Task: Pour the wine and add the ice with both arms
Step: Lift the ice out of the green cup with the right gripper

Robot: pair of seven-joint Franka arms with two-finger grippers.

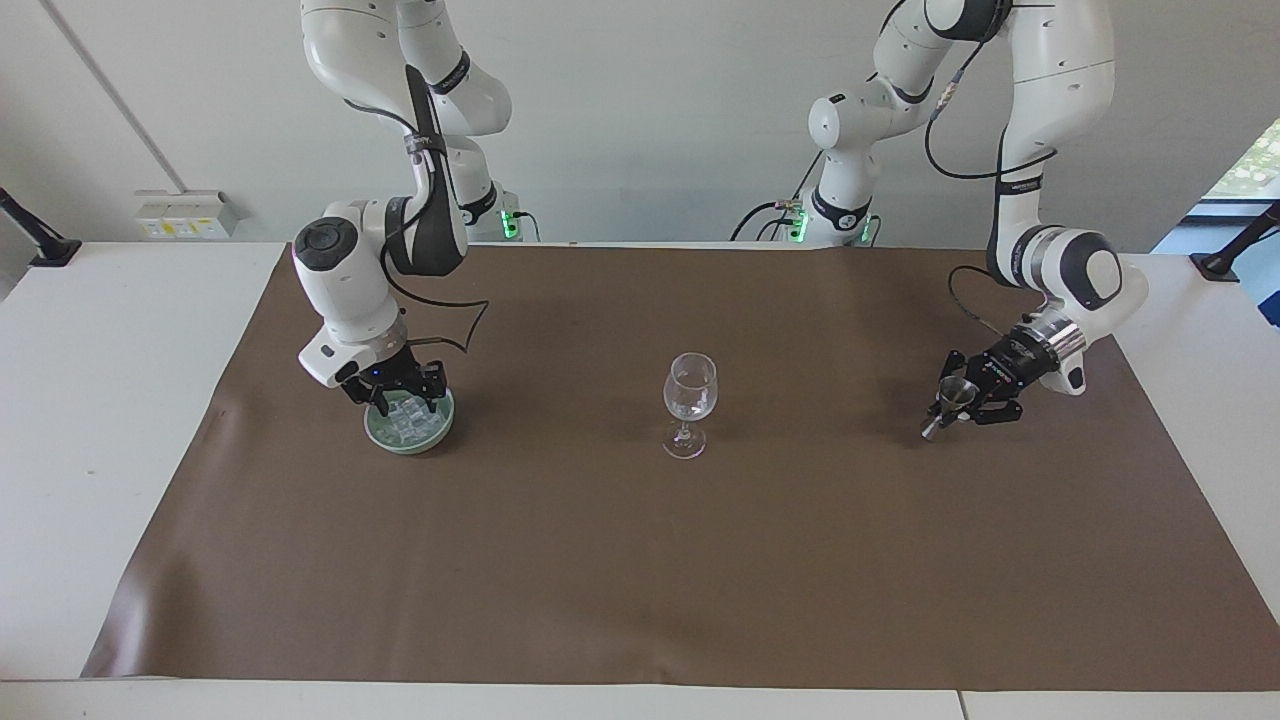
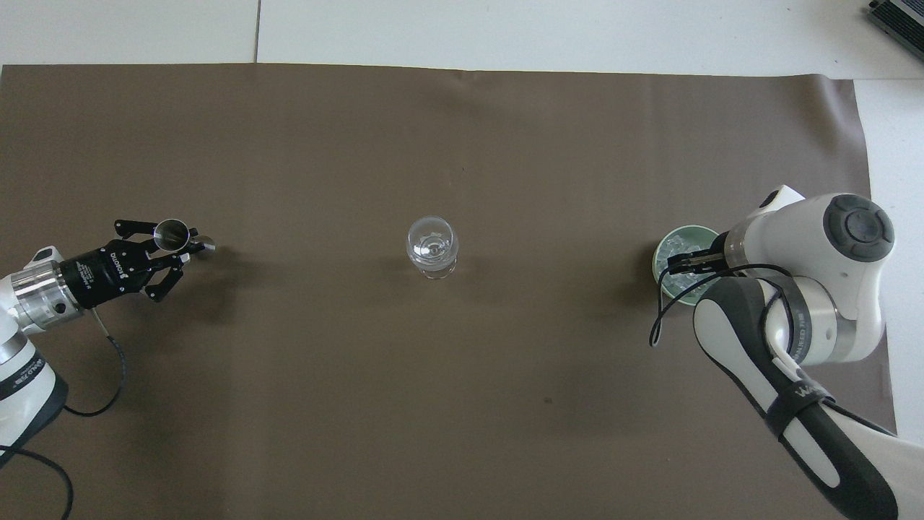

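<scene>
A clear wine glass (image 1: 690, 390) (image 2: 432, 245) stands upright in the middle of the brown mat. Toward the right arm's end sits a small green bowl (image 1: 412, 446) (image 2: 665, 249) holding several ice cubes (image 1: 412, 427) (image 2: 682, 283). My right gripper (image 1: 395, 402) (image 2: 680, 261) points down into the bowl, among the ice. Toward the left arm's end, my left gripper (image 1: 952, 406) (image 2: 184, 245) is shut on a small metal jigger (image 1: 955, 389) (image 2: 172, 232), tilted and low over the mat. No wine is in view.
The brown mat (image 1: 640, 580) covers most of the white table (image 1: 110, 420). The right arm's cable (image 2: 660, 310) loops beside the bowl. Bare mat lies all around the glass.
</scene>
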